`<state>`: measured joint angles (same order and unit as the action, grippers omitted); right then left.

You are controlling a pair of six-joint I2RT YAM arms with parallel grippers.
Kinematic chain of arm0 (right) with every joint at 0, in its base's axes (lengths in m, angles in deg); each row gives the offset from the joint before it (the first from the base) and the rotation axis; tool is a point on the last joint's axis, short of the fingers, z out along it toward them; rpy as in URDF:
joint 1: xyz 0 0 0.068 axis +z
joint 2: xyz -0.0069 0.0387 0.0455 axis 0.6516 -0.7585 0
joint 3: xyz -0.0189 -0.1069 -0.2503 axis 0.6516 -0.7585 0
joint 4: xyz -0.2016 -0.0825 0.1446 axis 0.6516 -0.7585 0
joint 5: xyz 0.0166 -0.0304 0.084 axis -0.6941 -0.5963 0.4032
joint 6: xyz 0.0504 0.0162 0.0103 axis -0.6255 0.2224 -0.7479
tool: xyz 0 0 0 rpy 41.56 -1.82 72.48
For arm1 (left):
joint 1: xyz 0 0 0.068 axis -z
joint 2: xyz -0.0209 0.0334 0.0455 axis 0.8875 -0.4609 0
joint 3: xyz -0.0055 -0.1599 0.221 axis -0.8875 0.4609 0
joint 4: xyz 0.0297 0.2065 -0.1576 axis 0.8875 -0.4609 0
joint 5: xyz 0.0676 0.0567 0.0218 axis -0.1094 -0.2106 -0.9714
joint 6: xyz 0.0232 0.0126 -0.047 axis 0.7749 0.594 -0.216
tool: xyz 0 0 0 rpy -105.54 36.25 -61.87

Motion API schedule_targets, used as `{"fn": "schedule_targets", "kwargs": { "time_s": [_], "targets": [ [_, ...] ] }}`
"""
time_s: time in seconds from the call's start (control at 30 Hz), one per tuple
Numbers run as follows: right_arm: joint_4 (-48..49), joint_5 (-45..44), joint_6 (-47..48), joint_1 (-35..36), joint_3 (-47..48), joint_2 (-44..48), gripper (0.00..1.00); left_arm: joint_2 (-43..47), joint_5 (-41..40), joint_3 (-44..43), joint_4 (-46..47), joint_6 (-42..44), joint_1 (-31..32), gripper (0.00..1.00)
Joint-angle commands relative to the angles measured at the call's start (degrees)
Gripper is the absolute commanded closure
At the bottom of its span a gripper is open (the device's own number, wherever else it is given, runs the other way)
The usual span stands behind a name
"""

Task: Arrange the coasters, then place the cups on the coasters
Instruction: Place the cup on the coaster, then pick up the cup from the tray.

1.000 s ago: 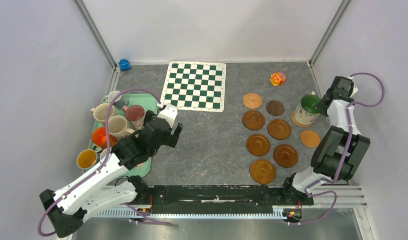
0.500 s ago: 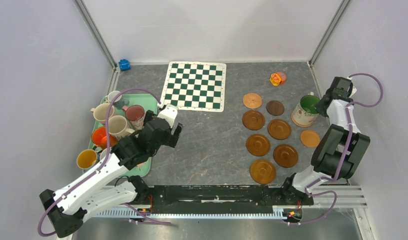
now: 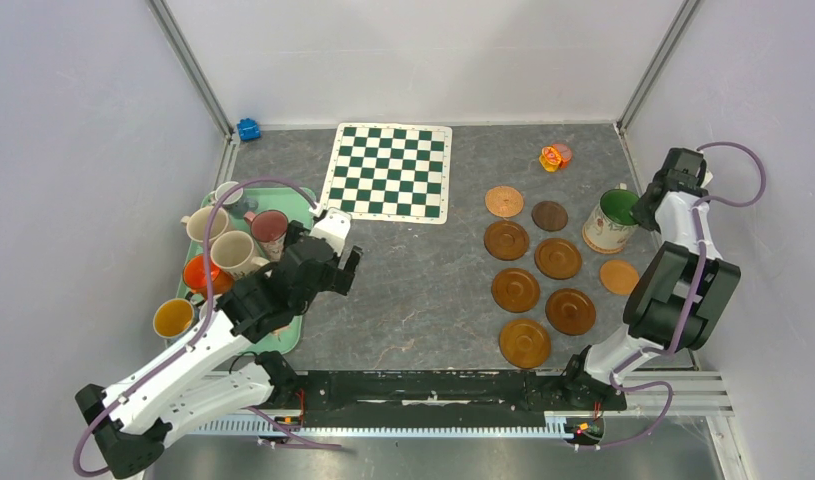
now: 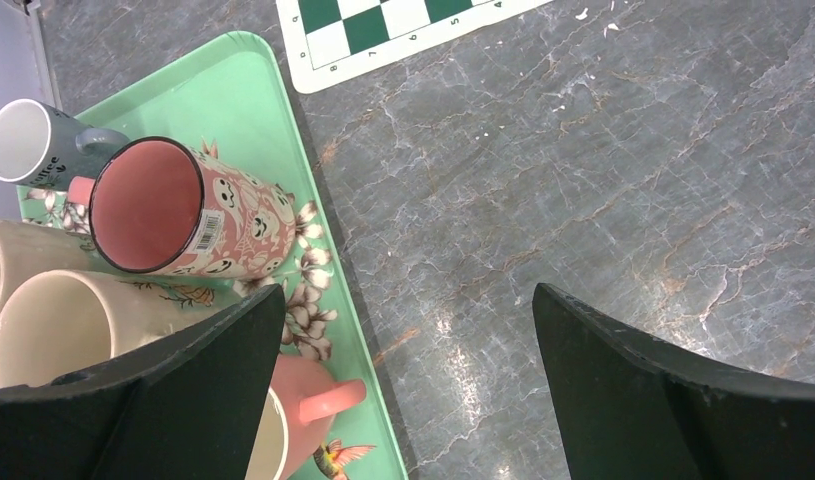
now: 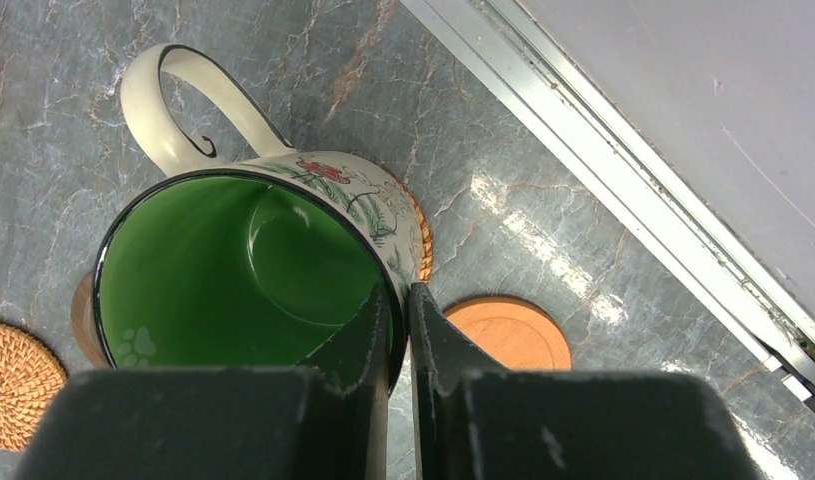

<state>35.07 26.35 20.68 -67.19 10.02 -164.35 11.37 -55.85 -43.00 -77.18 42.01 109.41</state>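
**Overhead and wrist views of the workspace.** A grey marbled table (image 3: 423, 290) is shown, with both arms mounted at its near edge. A green-and-white chequered mat (image 3: 389, 171) is laid flat at the far middle.

A mint-green tray (image 3: 298, 203) is set along the left side, and several cups are gathered on it:
- two cream cups (image 3: 233, 252)
- a pink patterned cup (image 4: 183, 215)
- an orange cup (image 3: 201, 272)
- a yellow-lined cup (image 3: 171, 318) at the near end
- a small white cup (image 3: 226, 194) at the far end

The left gripper (image 4: 408, 300) is held above the tray's right edge – jaws spread wide, nothing between them. A cup with a pink handle (image 4: 323, 400) is partly hidden beneath its left finger.

At the right side of the table, close to the wall, a green-lined cup (image 5: 243, 270) is seen upright. Its rim is pinched by the right gripper (image 5: 401, 300), whose jaws are drawn narrow, one finger inside the wall and one outside. The edge of a woven coaster (image 5: 421, 245) is visible under the cup's base. Whether the cup rests on it cannot be told.

Eight coasters are spread left of and nearer than this cup, none overlapping:
- six brown wooden coasters (image 3: 515, 290)
- a tan woven disc (image 3: 504, 201) at the far end
- a smooth orange coaster (image 3: 619, 276) just near of the cup

An orange-yellow toy (image 3: 555, 157) is placed at the far right, and a small blue object (image 3: 248, 129) at the far left corner.
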Motion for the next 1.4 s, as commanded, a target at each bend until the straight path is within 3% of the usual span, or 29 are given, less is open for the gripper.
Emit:
{"fn": "schedule_targets", "kwargs": {
  "time_s": [0.0, 0.07, 0.27, 0.6, 0.83, 0.97, 1.13, 1.23, 1.37],
  "targets": [
    [1.7, 1.9, 0.4, -0.3, 5.7, -0.3, 0.87, 1.8, -1.2, -0.5, 1.4, 0.2, 0.0, 0.00],
    [1.0, 1.8, 0.4, -0.3, 5.8, -1.0, 0.74, 2.6, -1.2, -0.5, 1.4, 0.2, 0.0, 0.00],
    [0.1, 3.0, -0.6, -0.1, 5.9, -0.6, 0.71, 4.4, -1.0, -0.6, 1.4, 0.2, 0.0, 0.00],
    [-7.0, 4.0, 1.1, 2.0, 15.7, 1.2, 0.44, 6.4, -0.5, -0.9, 1.4, -0.1, 0.0, 0.00],
    [-9.1, 6.4, 4.7, 8.7, 17.8, 5.2, 0.39, 6.5, -4.7, -1.5, 0.7, -2.0, 0.0, 0.00],
    [-8.0, 4.7, 5.8, 15.7, 13.9, 10.6, 0.39, 6.3, -7.8, -2.7, 0.8, -3.9, -0.1, 0.00],
    [1.3, 11.6, 3.9, 21.9, -0.6, 22.5, 0.39, 2.6, -12.6, -4.9, -2.5, -9.8, -0.7, 0.00],
    [5.8, 13.7, 2.3, 27.9, -9.1, 29.5, 0.41, -2.2, -11.3, -7.4, -4.6, -10.8, -3.0, 0.00],
    [7.8, 13.8, 1.0, 35.9, -17.1, 35.8, 0.42, -9.4, -3.7, -12.4, -6.2, -9.5, -11.4, 0.05]
  ]
}}
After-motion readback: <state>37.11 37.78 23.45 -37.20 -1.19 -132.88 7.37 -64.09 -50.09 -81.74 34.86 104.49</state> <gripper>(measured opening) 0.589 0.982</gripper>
